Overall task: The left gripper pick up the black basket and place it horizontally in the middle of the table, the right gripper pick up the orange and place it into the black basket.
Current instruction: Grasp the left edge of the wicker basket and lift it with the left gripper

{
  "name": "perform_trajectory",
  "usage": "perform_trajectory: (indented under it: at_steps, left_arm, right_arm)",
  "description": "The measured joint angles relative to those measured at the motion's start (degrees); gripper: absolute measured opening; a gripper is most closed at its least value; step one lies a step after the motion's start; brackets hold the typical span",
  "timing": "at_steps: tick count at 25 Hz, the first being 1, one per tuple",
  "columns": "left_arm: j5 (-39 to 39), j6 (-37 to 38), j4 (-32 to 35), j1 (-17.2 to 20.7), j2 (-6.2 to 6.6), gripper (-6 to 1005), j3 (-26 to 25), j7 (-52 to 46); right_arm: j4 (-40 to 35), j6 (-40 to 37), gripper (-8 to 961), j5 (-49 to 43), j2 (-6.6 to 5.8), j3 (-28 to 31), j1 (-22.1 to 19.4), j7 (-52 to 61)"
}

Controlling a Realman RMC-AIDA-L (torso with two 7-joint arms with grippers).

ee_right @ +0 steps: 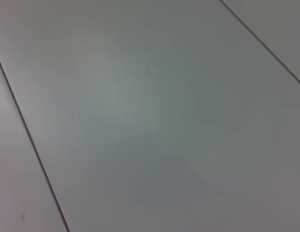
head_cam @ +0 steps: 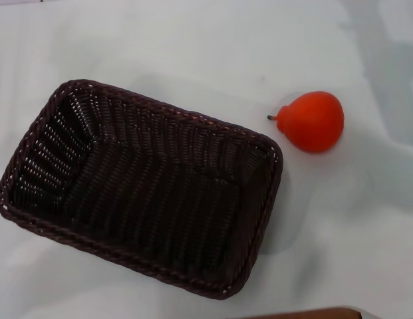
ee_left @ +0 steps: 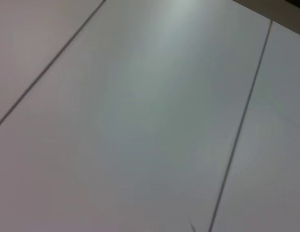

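The black basket (head_cam: 143,186) is a large dark woven rectangle lying on the white table (head_cam: 193,40) at the left and middle of the head view, turned a little askew, and it is empty. The orange (head_cam: 314,121), a glossy red-orange pear-shaped fruit with a short dark stem pointing left, lies on the table just beyond the basket's far right corner, apart from it. Neither gripper shows in any view. Both wrist views show only pale flat panels with thin dark seams.
A brown edge (head_cam: 312,313) shows at the bottom of the head view. Bare white table lies around the basket and the fruit.
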Motion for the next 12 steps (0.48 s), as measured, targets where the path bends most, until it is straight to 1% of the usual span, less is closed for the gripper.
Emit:
perform_trajectory:
  at_steps: [3,8,10,12]
  left_arm:
    - [0.1,0.1,-0.3,0.0,0.13,903,1.8,-0.2]
    - [0.1,0.3,-0.5,0.1,0.22,891,3.1,-0.7]
    - [0.1,0.7,-1.2,0.3,0.27,883,3.8,-2.0]
    - [0.2,1.8,-2.9,0.6,0.64,880,5.4,-5.8]
  right_arm:
    - [0.0,-0.3,924,0.0,0.00,0.0,0.0,0.1]
    - [0.0,-0.8,924,-0.2,0.00,-0.2,0.1,0.0]
    - [0.0,-1.3,925,-0.3,0.00,-0.3,0.1,0.0]
    - [0.0,-2.1,925,-0.3,0.00,-0.3,0.1,0.1]
